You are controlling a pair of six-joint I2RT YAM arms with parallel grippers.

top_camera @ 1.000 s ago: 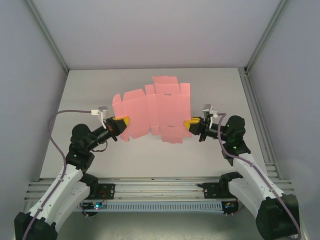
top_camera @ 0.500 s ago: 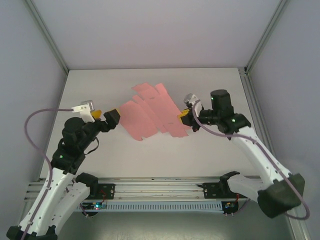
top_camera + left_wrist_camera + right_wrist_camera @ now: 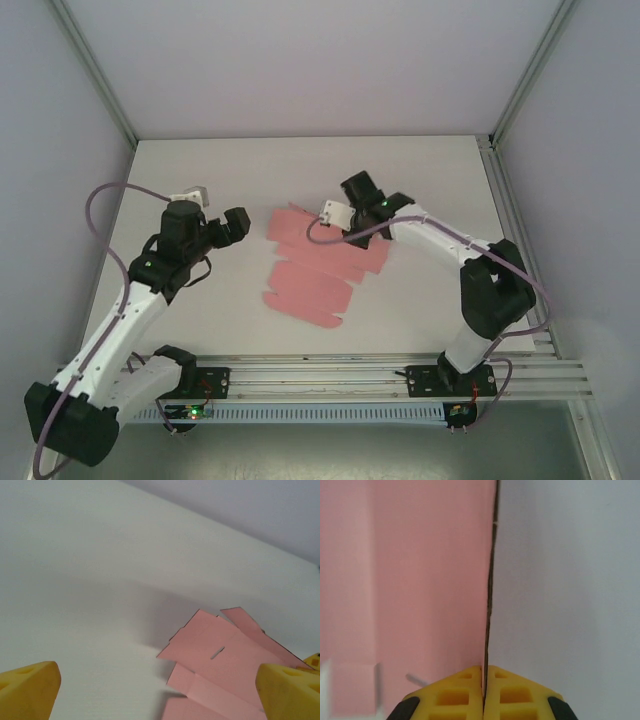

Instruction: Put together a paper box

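Pinching the paper box (image 3: 310, 285), a thin pink die-cut card with flaps, the right gripper (image 3: 484, 674) clamps its edge; the left gripper (image 3: 160, 687) gapes empty.

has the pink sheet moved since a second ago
Yes. The paper box has come down toward the front rail, still held above the table; the left gripper has let go, the right gripper pinches its edge.

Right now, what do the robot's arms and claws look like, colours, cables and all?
Both arms, left arm and right arm, have white link shells and black joints, each trailed by a purple cable. The left claw and right claw carry yellow finger pads with square recesses on black mounts.
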